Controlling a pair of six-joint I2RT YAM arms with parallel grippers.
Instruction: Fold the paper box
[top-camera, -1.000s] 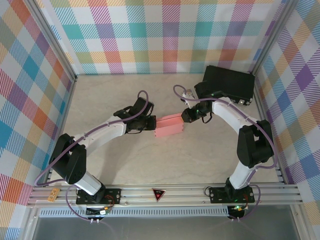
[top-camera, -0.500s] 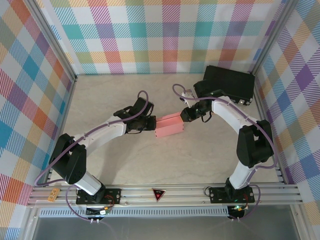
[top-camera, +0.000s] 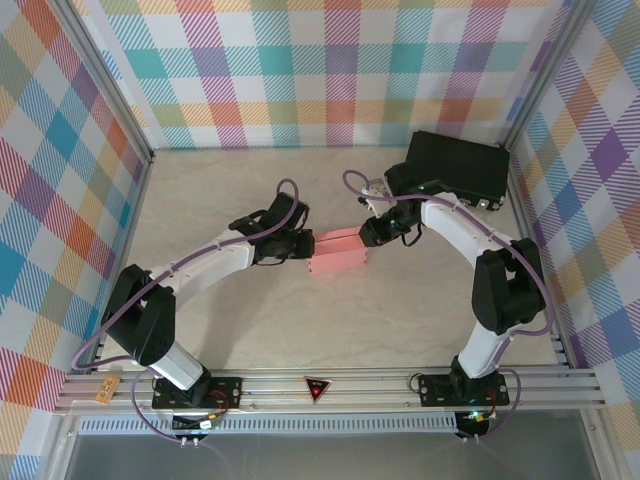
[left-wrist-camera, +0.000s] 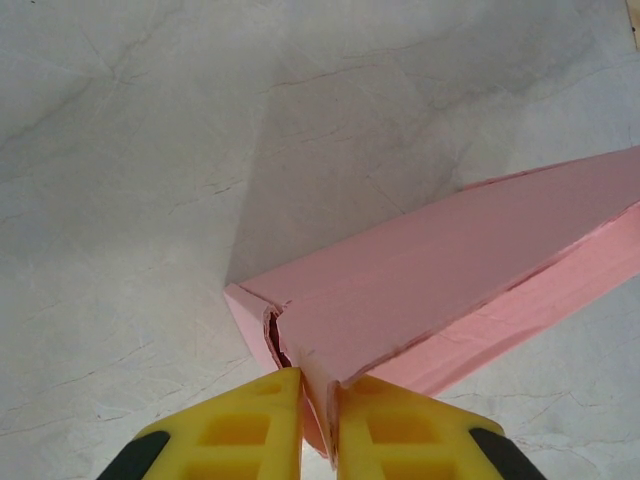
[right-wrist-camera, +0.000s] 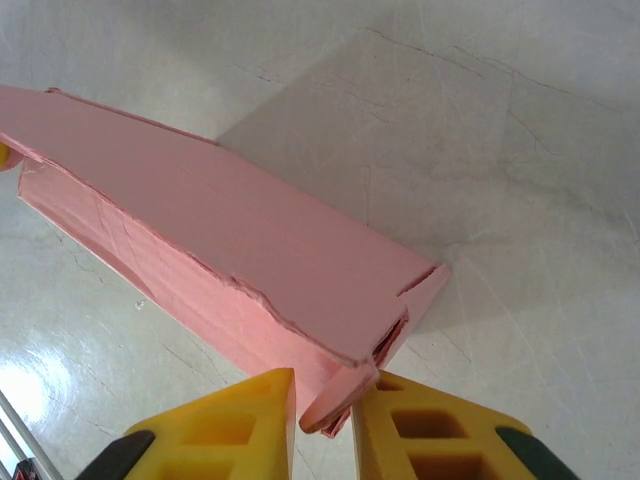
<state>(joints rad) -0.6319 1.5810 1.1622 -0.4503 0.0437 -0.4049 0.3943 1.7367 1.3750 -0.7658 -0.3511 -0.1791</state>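
As the paper box (top-camera: 338, 252) lay mid-table, long axis running from arm to arm, the left gripper (left-wrist-camera: 318, 380) pinched its left-end flap; the right gripper (right-wrist-camera: 325, 385), jaws narrow, straddled the opposite flap, grip uncertain.

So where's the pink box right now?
From above, the pink box is near the middle, its left end pinched in the left gripper and its right end in the right gripper.

White arms (top-camera: 215, 262), black joints (top-camera: 142, 322), purple cables (top-camera: 288, 186) — yellow fingers (left-wrist-camera: 245, 430) with moulded hollows.
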